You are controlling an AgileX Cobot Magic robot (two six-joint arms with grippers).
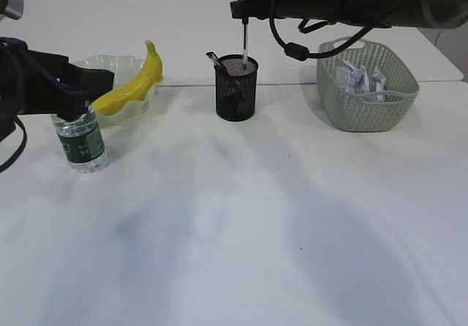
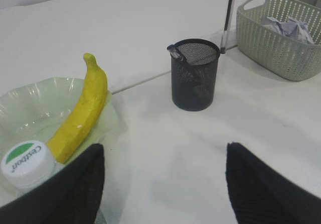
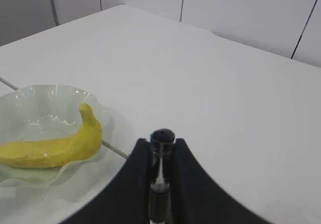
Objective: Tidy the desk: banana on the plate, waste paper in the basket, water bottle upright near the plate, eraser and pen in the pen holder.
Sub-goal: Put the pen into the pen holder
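The pen (image 1: 245,44) is held upright at upper centre, its long axis vertical and its lower tip pointing into the pen holder (image 1: 236,88), pinched by the closed right gripper (image 3: 162,156). The left gripper (image 2: 163,179), spread wide, is seen beside the standing water bottle (image 1: 82,142) at left, contact not discernible, its cap hidden in the exterior view

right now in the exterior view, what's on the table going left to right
water bottle → banana on the plate → pen holder, with the pen held above it by the right hand → basket with waste paper
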